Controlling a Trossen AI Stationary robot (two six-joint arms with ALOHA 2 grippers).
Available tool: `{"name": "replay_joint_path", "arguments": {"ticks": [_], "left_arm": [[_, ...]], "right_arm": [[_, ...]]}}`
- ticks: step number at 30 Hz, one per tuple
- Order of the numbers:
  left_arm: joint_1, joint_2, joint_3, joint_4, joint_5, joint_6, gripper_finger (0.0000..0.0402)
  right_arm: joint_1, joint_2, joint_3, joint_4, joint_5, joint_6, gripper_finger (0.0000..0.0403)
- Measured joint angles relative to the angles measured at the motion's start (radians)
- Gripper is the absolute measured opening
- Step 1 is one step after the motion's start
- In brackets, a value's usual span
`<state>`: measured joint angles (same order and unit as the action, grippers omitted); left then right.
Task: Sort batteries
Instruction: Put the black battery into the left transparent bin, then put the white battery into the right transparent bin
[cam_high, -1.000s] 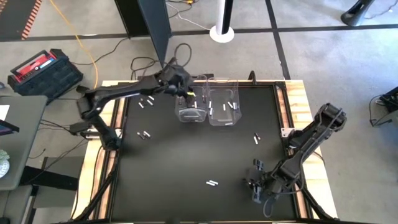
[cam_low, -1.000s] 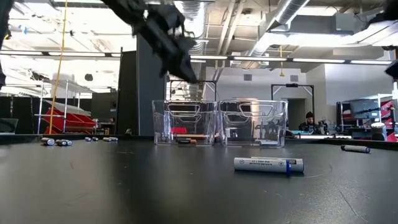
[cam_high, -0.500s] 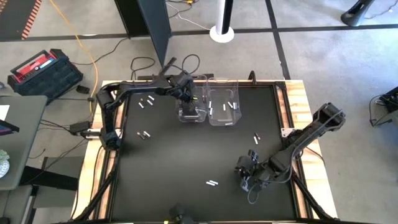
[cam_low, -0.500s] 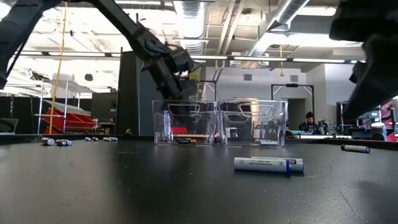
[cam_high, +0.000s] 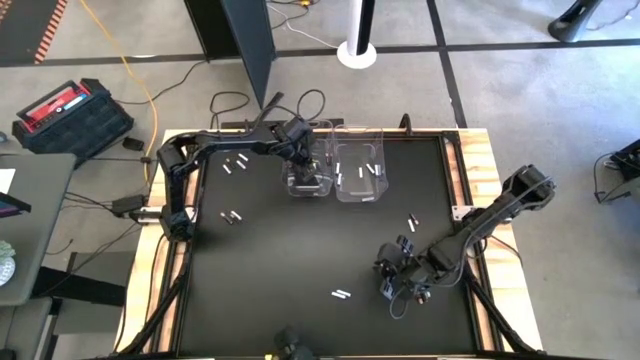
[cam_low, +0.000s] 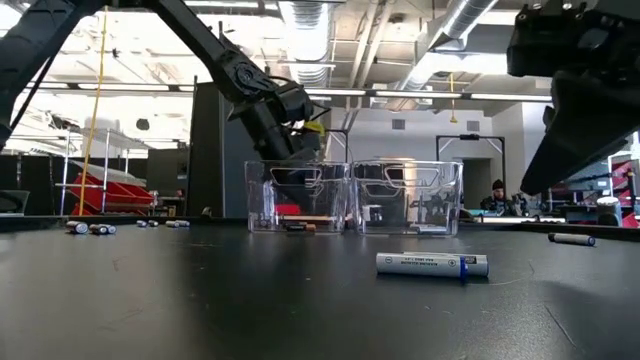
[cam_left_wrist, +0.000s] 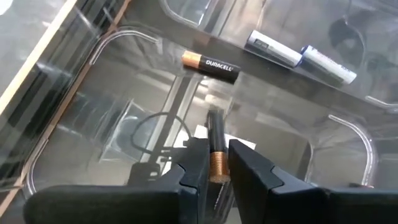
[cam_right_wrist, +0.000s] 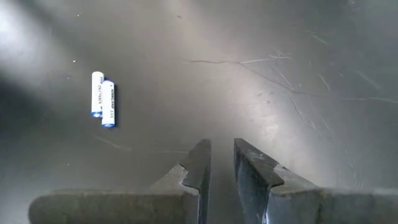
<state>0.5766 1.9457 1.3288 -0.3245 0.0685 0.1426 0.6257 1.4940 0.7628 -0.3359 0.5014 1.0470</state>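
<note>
Black table mat (cam_high: 300, 250) carrying two clear plastic bins, left bin (cam_high: 308, 187) and right bin (cam_high: 361, 188), side by side.

Left gripper (cam_left_wrist: 214, 168) poised over the left bin, its fingers closed narrowly on a dark cylindrical battery with a copper end (cam_left_wrist: 216, 146). A second dark copper-ended battery (cam_left_wrist: 210, 67) lies on the bin floor just beyond the fingertips; two white blue-tipped batteries (cam_left_wrist: 301, 56) lie farther on, in the right bin.

Right gripper (cam_right_wrist: 221, 163) above bare mat, fingers a narrow gap apart, holding nothing. A pair of white batteries (cam_right_wrist: 102, 98) lies touching, well ahead and to one side of its fingertips.
</note>
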Motion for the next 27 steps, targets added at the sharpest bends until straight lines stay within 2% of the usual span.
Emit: {"name": "replay_joint_path", "arguments": {"ticks": [10,15,23,27], "left_arm": [[0.0,-0.003,0.0,0.008,-0.003,0.053,0.0082],[0.0,-0.034,0.056,-0.035,-0.009,0.045,0.0082],[-0.029,-0.08,0.23,-0.243,-0.009,-0.083,0.0082],[-0.087,-0.15,0.255,-0.31,-0.01,-0.114,0.0082]], "right_arm": [[0.0,0.0,0.0,0.0,0.0,0.0,0.0088],[0.0,0.0,0.0,-0.001,-0.001,0.0,0.0088],[0.001,0.0,0.0,0.0,-0.001,0.0,0.0088],[0.002,0.0,0.0,0.0,-0.005,0.001,0.0088]]}}
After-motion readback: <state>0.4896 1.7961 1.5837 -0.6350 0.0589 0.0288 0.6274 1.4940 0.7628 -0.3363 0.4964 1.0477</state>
